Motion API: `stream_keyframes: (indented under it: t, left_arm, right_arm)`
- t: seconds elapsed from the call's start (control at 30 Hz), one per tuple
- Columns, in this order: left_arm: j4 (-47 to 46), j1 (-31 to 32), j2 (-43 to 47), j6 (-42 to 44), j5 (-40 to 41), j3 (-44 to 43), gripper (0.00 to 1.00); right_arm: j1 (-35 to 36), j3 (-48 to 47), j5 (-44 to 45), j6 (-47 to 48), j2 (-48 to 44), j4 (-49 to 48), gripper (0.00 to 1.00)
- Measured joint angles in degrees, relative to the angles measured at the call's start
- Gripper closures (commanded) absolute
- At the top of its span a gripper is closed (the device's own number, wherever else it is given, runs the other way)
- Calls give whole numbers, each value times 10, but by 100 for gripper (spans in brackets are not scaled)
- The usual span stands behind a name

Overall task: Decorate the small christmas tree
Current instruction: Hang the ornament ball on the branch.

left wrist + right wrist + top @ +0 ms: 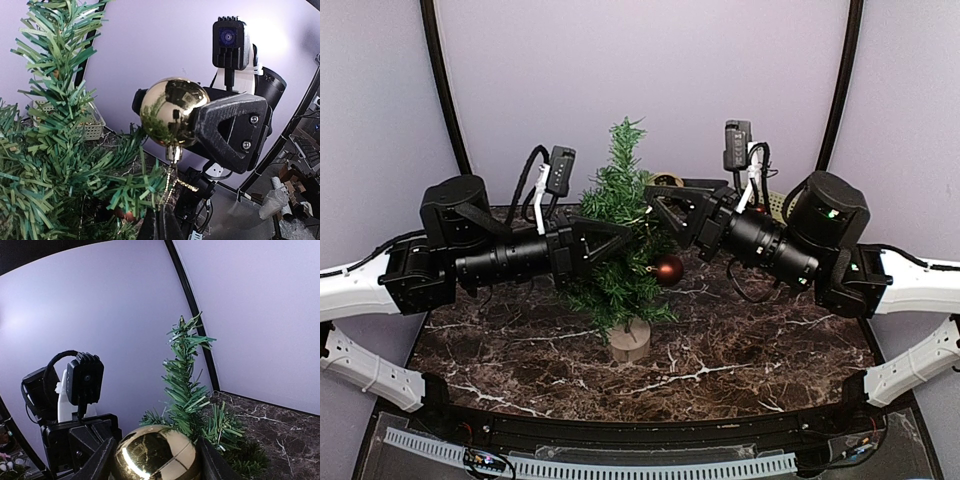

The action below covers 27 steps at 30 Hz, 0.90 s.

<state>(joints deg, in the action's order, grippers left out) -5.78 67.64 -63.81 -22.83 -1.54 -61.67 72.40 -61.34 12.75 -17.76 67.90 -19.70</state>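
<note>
Dark marble tabletop carries the small christmas tree, which stands upright on its pale wooden stump in the middle of the overhead view. My left hand reaches in from the left and sits among the branches at mid-height. My right hand comes in from the right, against the needles a little higher. A red bauble hangs on the tree's right side, below my right hand.

From my left wrist, the tree fills the left half of the view, close beside my hand. A gold bauble sits above my left fingertips with its cap downward. A thin gold cord runs from the cap down into those tips, which are pressed together on it. One black finger of my right hand lies against the bauble's right side.

From my right wrist, the gold bauble is clamped between my two fingers, which stand partly apart around it. The tree stands just behind the bauble, its tip rising well above it.
</note>
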Motion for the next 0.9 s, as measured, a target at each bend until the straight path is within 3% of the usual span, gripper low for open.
stream_keyframes:
  t: [0.9]
  left_arm:
    - [-1,-25,-4,0,-4,-1,100]
  right_arm:
    - [0,-18,37,12,28,5,51]
